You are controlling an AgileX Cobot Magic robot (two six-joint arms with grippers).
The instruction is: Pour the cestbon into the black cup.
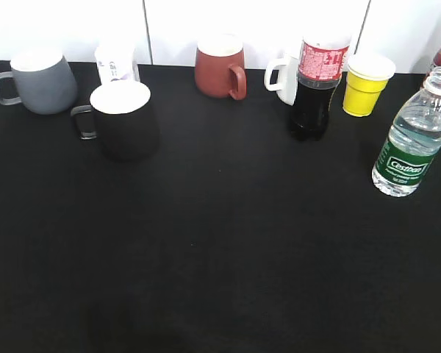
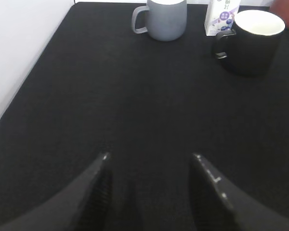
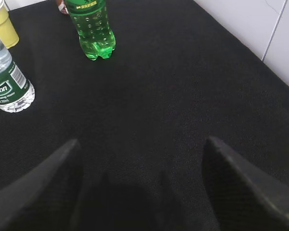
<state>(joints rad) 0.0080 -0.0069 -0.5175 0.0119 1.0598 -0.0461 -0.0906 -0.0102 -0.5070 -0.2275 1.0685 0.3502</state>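
Upper left of the exterior frame: grey mug, then the black cup just below-right of it, upright on the dark desk, handle to the left. Far right edge: the cestbon, upright, no cap, near a yellow cup and cola bottle. Left end effector partly open and holding nothing; right end effector wide and empty.

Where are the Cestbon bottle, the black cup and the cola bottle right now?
Cestbon bottle (image 1: 407, 166), exterior view, on its green label.
Black cup (image 1: 126, 126), exterior view, on its outer wall.
Cola bottle (image 1: 312, 107), exterior view, on its dark body.
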